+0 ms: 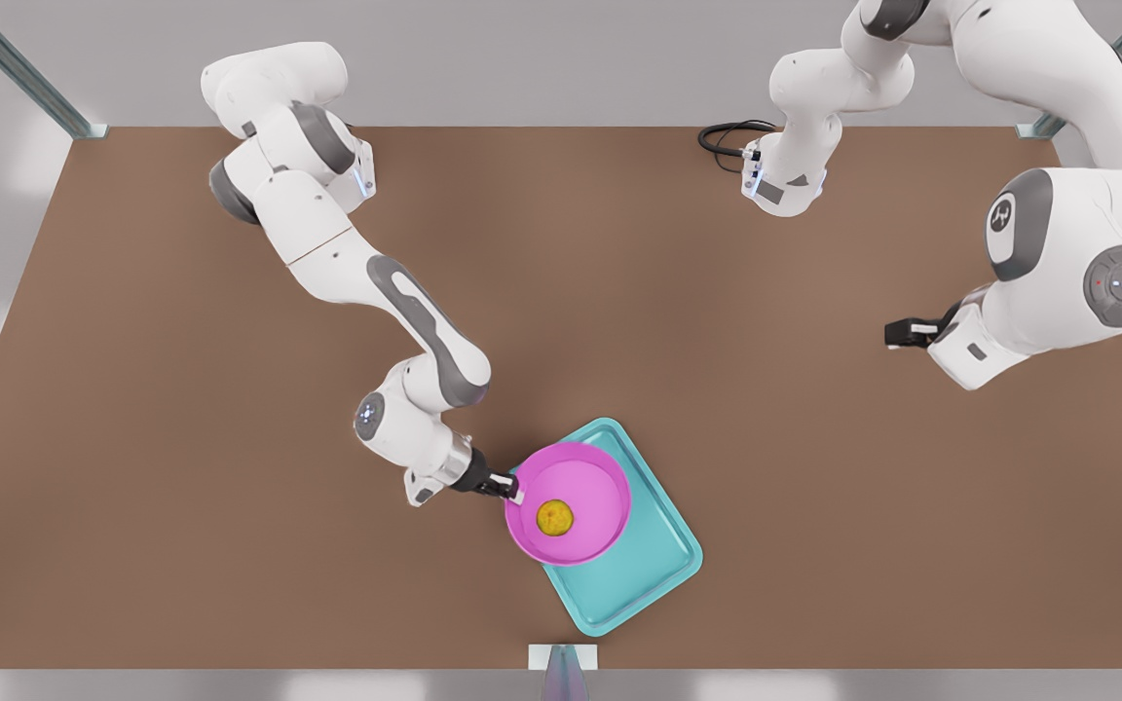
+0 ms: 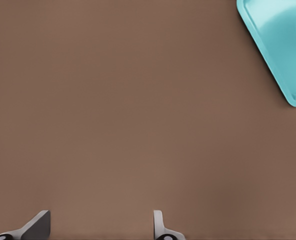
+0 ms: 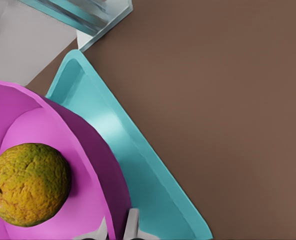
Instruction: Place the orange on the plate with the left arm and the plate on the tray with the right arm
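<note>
Right gripper (image 1: 512, 487) pinches the plate (image 1: 585, 477) rim; plate, holding the orange (image 1: 554, 517), overlaps the tray (image 1: 654, 570). Left gripper (image 1: 897, 334) waits spread, well apart from the tray, over brown surface (image 1: 181, 467).

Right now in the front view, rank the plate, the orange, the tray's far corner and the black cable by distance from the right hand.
From the right hand:
1. plate, rim pinched in its fingers
2. orange, on the plate
3. tray, under the plate
4. black cable, at the table's far edge
</note>
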